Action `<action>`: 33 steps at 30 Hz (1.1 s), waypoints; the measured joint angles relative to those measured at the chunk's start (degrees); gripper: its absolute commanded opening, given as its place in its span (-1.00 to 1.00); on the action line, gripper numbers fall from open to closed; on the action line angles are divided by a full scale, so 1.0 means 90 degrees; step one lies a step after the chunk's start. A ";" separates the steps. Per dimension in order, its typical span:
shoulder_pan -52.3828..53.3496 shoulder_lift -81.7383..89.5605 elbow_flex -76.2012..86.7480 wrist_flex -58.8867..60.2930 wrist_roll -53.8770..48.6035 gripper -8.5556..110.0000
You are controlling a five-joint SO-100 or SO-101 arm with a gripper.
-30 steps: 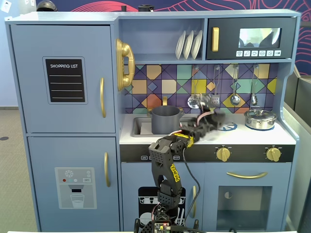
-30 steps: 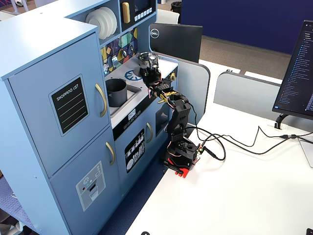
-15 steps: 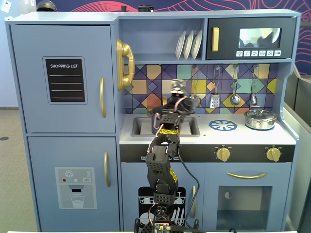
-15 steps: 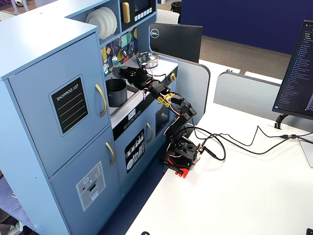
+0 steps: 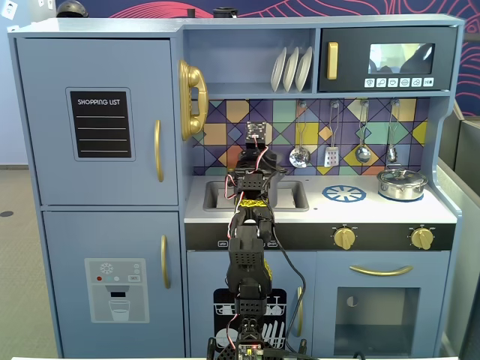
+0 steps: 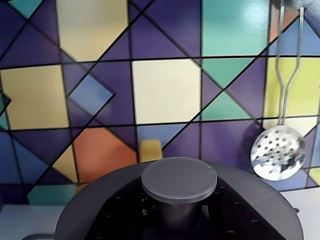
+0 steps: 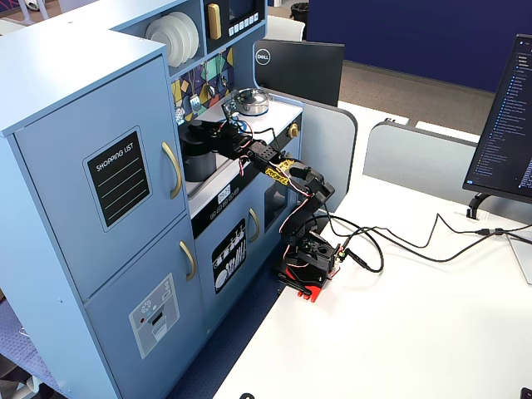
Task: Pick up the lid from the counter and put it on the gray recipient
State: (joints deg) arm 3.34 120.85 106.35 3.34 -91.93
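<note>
The lid (image 6: 95, 200), a matte dark gray disc with a round centre knob (image 6: 179, 180), fills the bottom of the wrist view, close under the camera. In a fixed view the gray recipient (image 7: 198, 162) stands in the sink by the backsplash, with the lid (image 7: 196, 129) at its top; I cannot tell whether the lid rests on it or hangs just above. My gripper (image 7: 218, 135) reaches over the pot's top at the lid. Its jaws show in the wrist view. In the front fixed view my arm (image 5: 251, 187) hides the pot and the lid.
A shiny silver pot (image 5: 402, 184) with its own lid stands on the right burner, also in the side fixed view (image 7: 249, 101). Utensils hang on the tiled backsplash, a slotted spoon (image 6: 278, 152) nearest. The sink's rim (image 5: 214, 196) shows beside the arm. Cables lie on the white table (image 7: 432, 332).
</note>
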 measured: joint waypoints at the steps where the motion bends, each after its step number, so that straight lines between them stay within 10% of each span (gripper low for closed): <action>1: -0.0029 0.0000 0.0068 0.0000 0.0000 -0.86; 33: -0.0117 0.0088 0.1162 -0.0791 -0.0322 -0.78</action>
State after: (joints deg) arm 2.29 121.64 116.81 -3.78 -94.83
